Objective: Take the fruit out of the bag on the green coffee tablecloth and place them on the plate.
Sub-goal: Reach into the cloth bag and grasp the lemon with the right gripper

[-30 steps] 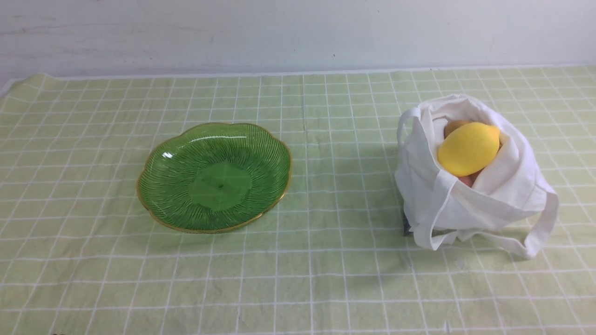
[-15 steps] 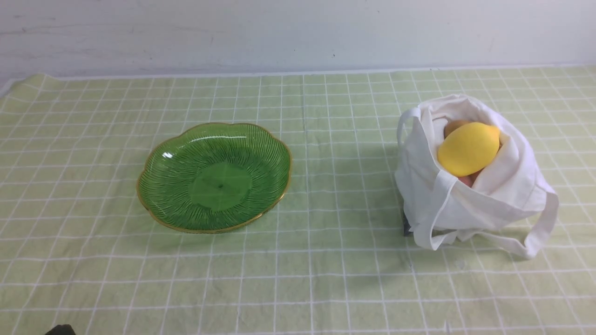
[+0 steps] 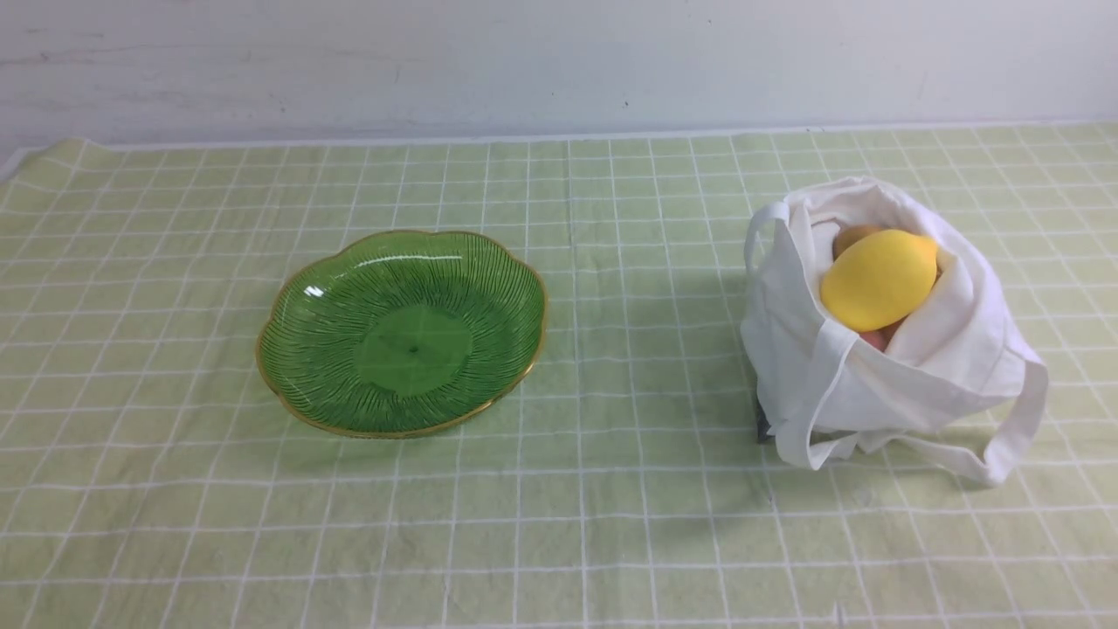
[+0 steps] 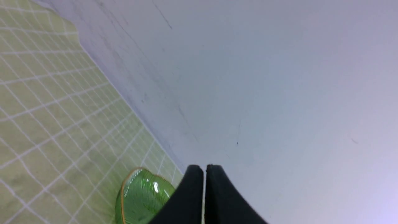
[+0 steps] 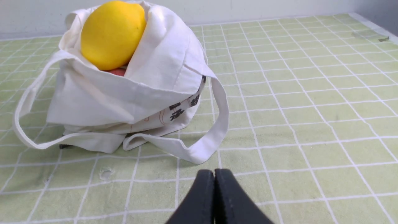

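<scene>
The black right claw point(image 5: 214, 175) has its fingertips together with nothing between them, and so does the black left claw point(image 4: 204, 171). Outward from the right claw, on its far side and apart from it, stands the small white cloth tote bag point(image 3: 882, 393), at the right of the scene on the pale green, white-gridded tablecloth point(image 3: 611, 515). In its mouth lies the large smooth yellow lemon point(image 3: 878, 279), its long axis slanting from near left to far right. The right arm seems the nearer one for it, and its claw would probably need to move farther out, rise over the bag's edge and open across the lemon's narrower width. The translucent green glass plate point(image 3: 415, 345) with a gold rim lies well to the bag's left. The front view shows a brownish fruit point(image 3: 852, 238) beyond the lemon; the right wrist view instead shows dark printed characters point(image 5: 177, 114) on the bag.
</scene>
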You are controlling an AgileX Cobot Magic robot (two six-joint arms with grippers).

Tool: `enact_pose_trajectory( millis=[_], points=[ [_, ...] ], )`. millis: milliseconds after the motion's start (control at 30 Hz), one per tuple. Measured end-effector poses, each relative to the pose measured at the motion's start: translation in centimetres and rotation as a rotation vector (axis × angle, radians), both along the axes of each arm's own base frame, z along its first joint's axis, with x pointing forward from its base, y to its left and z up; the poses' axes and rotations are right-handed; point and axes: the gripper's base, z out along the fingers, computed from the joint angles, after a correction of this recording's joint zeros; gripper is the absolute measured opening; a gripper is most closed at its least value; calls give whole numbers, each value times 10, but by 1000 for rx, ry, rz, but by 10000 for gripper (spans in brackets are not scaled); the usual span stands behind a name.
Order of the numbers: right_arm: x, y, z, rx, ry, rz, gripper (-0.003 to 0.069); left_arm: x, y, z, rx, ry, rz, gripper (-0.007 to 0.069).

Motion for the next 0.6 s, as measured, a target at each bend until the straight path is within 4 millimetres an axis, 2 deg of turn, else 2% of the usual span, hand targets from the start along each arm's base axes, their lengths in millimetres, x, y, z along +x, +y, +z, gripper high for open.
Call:
enact_pose_trajectory(
  millis=[133, 267, 400, 500, 600],
  points=[
    [0, 0, 0, 0, 0, 0, -15, 0, -6, 3, 154, 22, -46, -8],
    [1, 1, 2, 29, -45, 10, -15, -4, -15, 27, 329, -11, -114, -8],
    [3, 5, 16, 223, -211, 33, -15, -12, -25, 60, 454, -62, -198, -8],
    [3, 6, 23, 353, -290, 40, -15, -11, -34, 75, 541, -38, -284, -8],
    [2, 6, 28, 457, -344, 45, -15, -4, -46, 81, 619, 38, -442, -8]
  ],
)
